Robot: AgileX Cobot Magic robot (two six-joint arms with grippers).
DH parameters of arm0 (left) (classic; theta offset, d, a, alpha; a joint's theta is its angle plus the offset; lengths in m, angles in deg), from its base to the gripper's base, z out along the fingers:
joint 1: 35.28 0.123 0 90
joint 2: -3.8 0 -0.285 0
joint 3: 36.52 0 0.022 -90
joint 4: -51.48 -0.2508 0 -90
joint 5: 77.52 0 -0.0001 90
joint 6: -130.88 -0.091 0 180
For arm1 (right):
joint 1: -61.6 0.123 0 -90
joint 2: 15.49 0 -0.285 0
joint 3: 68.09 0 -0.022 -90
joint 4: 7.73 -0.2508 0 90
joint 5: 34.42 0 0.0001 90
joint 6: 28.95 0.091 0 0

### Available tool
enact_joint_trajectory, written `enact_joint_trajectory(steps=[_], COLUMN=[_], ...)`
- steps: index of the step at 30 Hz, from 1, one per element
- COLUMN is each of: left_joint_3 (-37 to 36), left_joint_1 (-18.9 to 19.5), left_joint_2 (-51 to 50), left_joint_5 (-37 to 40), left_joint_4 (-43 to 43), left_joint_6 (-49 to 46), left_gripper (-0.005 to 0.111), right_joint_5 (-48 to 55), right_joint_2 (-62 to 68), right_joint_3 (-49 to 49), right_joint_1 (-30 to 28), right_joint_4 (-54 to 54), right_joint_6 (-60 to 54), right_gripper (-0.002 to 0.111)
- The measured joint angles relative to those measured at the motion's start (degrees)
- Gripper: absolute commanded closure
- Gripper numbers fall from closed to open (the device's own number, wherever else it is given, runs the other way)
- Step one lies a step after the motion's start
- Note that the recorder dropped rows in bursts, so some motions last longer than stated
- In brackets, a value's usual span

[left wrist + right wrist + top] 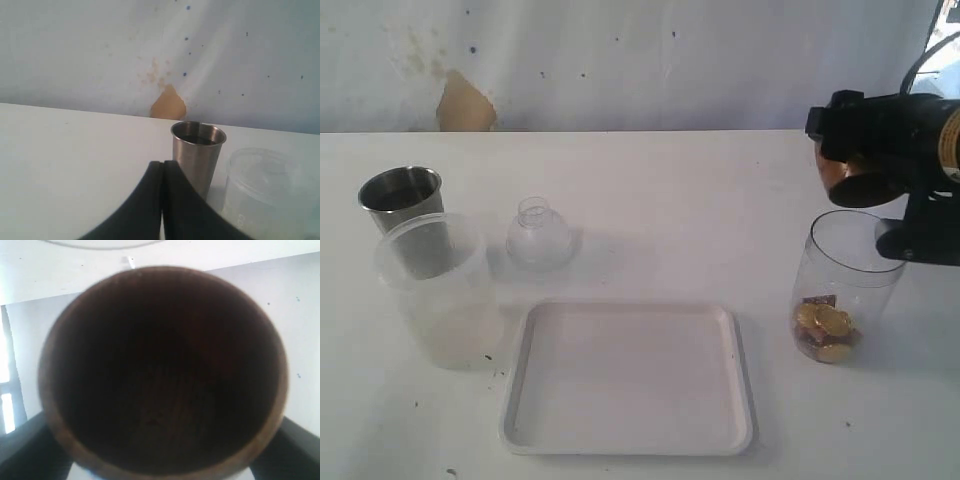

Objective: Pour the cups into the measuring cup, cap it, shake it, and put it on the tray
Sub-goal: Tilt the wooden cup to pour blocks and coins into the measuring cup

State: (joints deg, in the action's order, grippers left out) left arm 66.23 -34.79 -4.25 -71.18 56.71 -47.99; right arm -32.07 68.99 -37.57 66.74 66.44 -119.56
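Observation:
My right gripper (865,165) is shut on the small brown wooden cup (852,185) and holds it tipped just above the open mouth of the measuring cup (844,270). Gold coins and brown pieces (825,330) lie in the measuring cup's bottom. In the right wrist view the wooden cup (162,370) fills the frame; its inside looks dark and empty. The steel tumbler (402,200) and the frosted plastic cup (440,290) stand at the left. The white tray (630,442) lies in front. My left gripper (162,167) is shut on nothing, near the tumbler (198,155).
A small clear dome-shaped lid (538,236) stands behind the tray, between the cups and the measuring cup. The frosted cup (265,195) stands right beside the tumbler. A pale wall with a tan patch (465,105) closes off the table's far edge.

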Motion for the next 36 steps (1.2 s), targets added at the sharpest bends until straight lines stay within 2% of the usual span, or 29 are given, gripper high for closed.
enact_joint_trajectory(steps=[12, 17, 25, 32, 36], left_joint_3=[0.00, 0.00, 0.00, 0.00, 0.00], left_joint_1=[0.00, 0.00, 0.00, 0.00, 0.00], left_joint_2=[0.00, 0.00, 0.00, 0.00, 0.00], left_joint_5=[0.00, 0.00, 0.00, 0.00, 0.00], left_joint_4=[0.00, 0.00, 0.00, 0.00, 0.00], left_joint_6=[0.00, 0.00, 0.00, 0.00, 0.00], left_gripper=[0.107, 0.107, 0.107, 0.107, 0.107], right_joint_5=[-0.68, -6.94, -20.23, -22.99, -26.49], right_joint_2=[0.00, 0.00, 0.00, 0.00, 0.58], right_joint_3=[0.00, 0.00, 0.00, 0.00, -0.79], right_joint_1=[0.00, 0.00, 0.00, 0.00, 0.00], right_joint_4=[0.00, -0.12, -0.24, -0.17, -0.17], right_joint_6=[19.23, 22.88, 35.89, 41.25, 50.15], right_gripper=[0.108, 0.108, 0.108, 0.108, 0.108])
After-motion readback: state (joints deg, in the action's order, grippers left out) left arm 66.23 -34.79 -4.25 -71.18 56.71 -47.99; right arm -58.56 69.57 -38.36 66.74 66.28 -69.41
